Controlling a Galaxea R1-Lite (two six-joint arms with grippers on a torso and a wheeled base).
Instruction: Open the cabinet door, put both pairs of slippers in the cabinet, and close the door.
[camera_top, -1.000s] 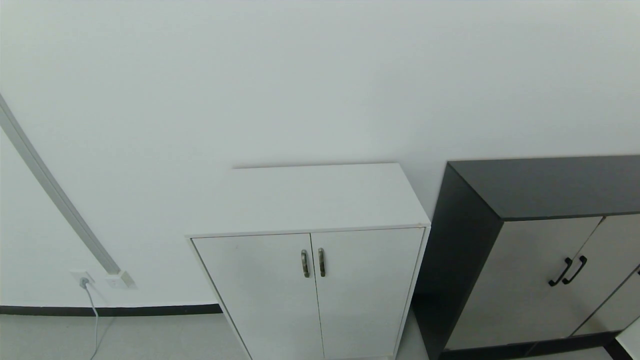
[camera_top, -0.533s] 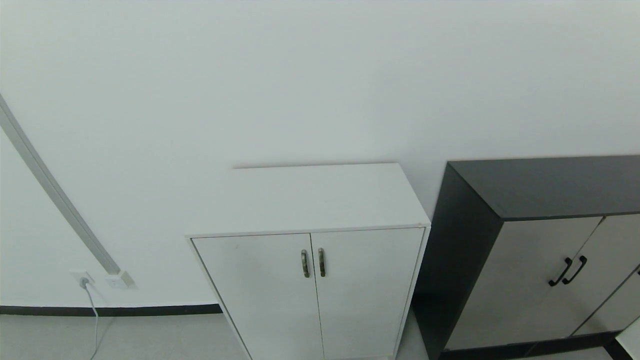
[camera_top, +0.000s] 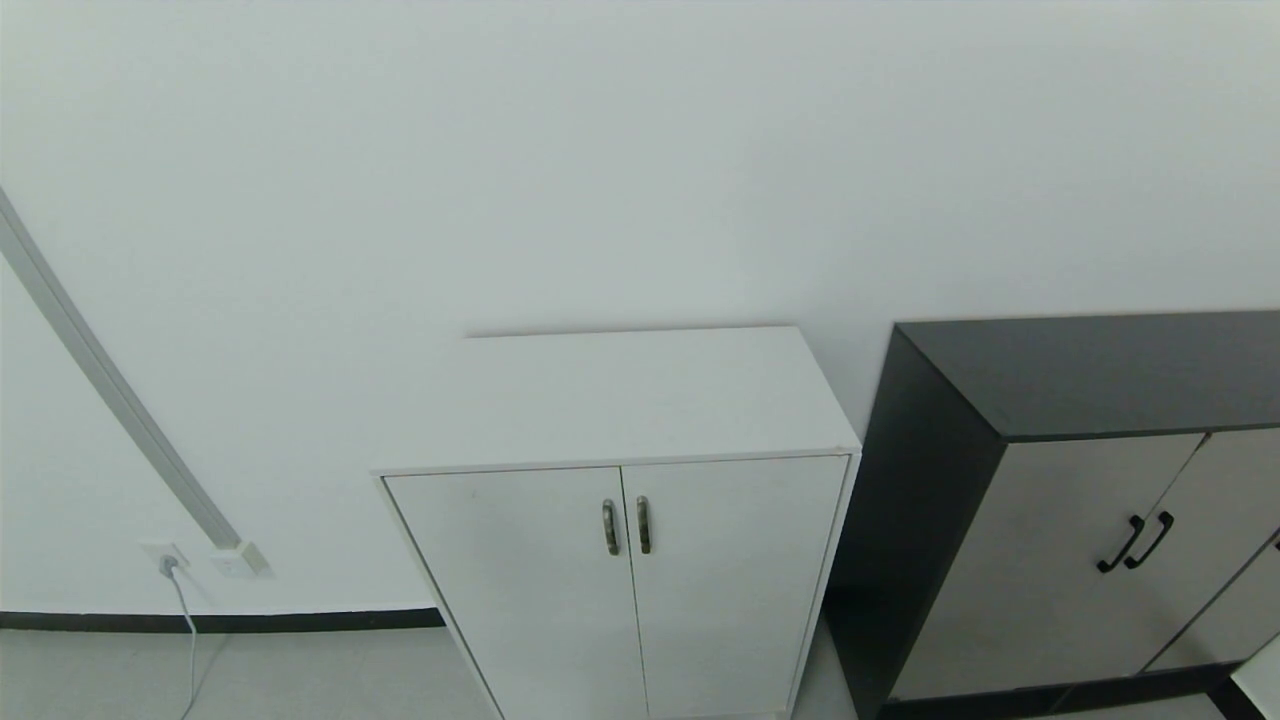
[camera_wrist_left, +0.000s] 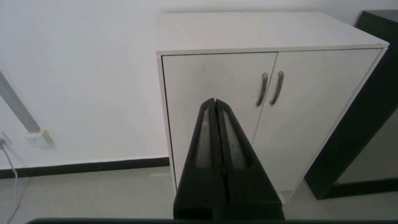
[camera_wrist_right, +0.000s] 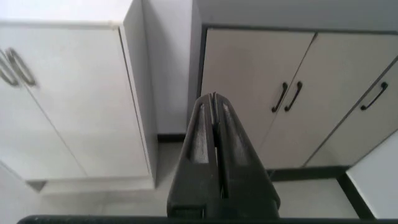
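1. We see the white cabinet (camera_top: 620, 400) standing on the floor against the wall, in the middle of the head view.
2. Its left door (camera_top: 510, 580) and right door (camera_top: 730, 570) are both closed and flush with the front. The two metal handles (camera_top: 609, 527) sit upright, side by side at the centre seam.
3. Just to the right of it stands a dark cabinet (camera_top: 930, 520) with grey doors, also closed. A pair of black handles (camera_top: 1135, 543) meets at their seam.
4. The left gripper (camera_wrist_left: 215, 109) hangs in front of the white cabinet, pointing at the left door. Its jaws are clenched, the fingers pressed flat together with nothing between them, and it is clear of the door.
5. The right gripper (camera_wrist_right: 213, 99) points toward the dark cabinet's left door, near its left edge. Its jaws are likewise clenched on nothing, apart from both fronts.
6. On the wall to the left we see a socket (camera_top: 163, 556) with a grey cable (camera_top: 190, 625) plugged in and trailing down to the floor. A slanted grey conduit (camera_top: 100, 370) ends beside the socket, and a black skirting strip (camera_top: 300, 620) runs along the wall's foot.
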